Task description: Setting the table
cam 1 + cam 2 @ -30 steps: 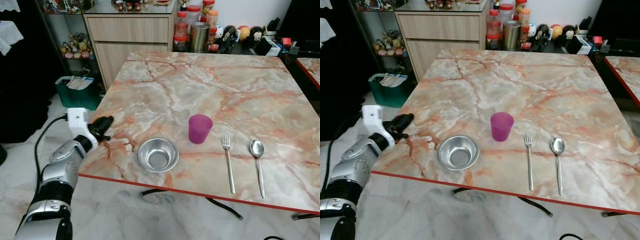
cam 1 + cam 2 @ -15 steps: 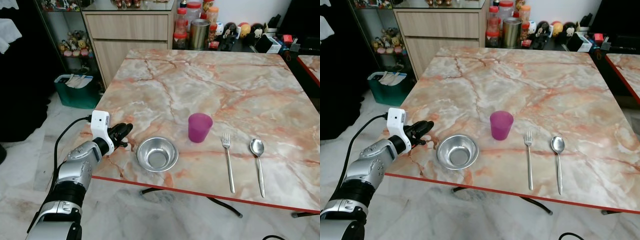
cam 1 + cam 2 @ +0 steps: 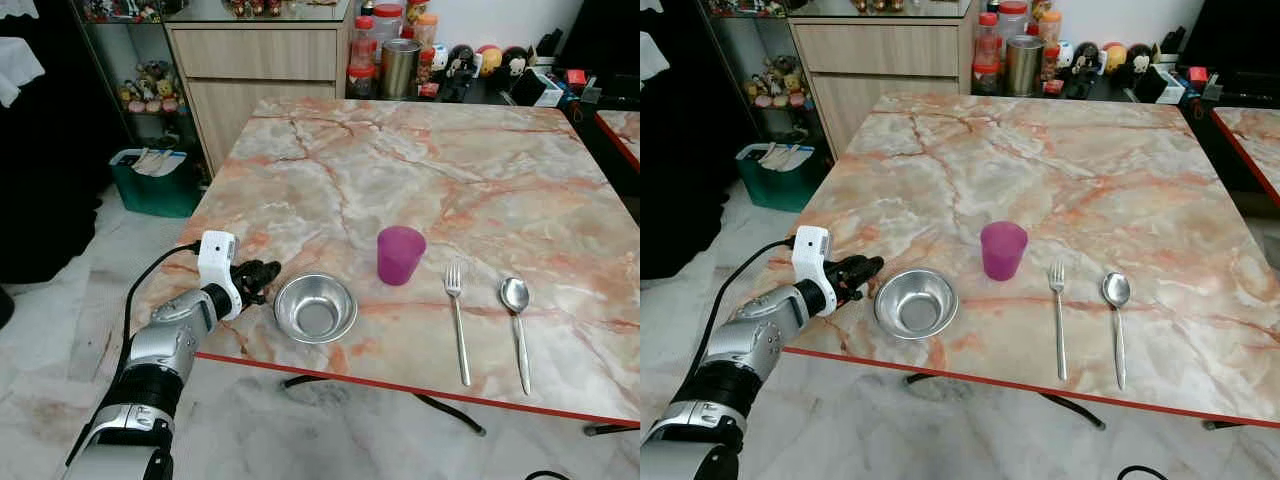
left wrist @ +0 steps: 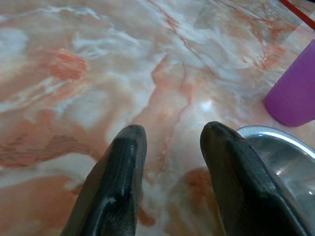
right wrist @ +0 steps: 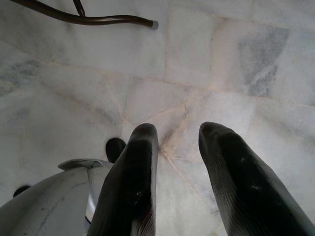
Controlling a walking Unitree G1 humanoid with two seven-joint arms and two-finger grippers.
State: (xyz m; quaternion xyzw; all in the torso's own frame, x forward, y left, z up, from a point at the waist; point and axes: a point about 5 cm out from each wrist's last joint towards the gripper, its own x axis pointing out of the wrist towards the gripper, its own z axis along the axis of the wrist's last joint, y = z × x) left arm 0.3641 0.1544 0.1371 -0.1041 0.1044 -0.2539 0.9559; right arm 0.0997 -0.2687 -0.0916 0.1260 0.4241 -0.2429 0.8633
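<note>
Over the marble table (image 3: 480, 170) near its front left corner, left gripper (image 3: 262, 274), fingers (image 4: 120, 177) parted with bare marble showing between them, gripping nothing. Low above the tabletop, tips aimed past the far left side of the steel bowl (image 3: 316, 308).

Just beyond the fingertips, to their right: that bowl, upright, empty inside, near the red front edge. Rim seen in the left wrist view beside one finger, close but contact cannot be told.

Further right of the gripper and a little farther back: purple cup (image 3: 400, 256), upright, near the bowl's far right rim but apart from it.

Right again, well apart from the gripper: fork (image 3: 458, 324), tines pointing away from the front edge, handle toward it. Just beside it, further right: spoon (image 3: 517, 332), lying parallel, bowl end away from the front edge.

Far behind, beyond the table's back edge: wooden cabinet (image 3: 262, 75) with jars and a metal canister (image 3: 400, 68) alongside. Left of the arm on the floor: green bin (image 3: 152, 183).

Right gripper (image 5: 177, 167) hanging beside the body over the pale tiled floor (image 5: 221, 69), fingers apart, holding nothing.
</note>
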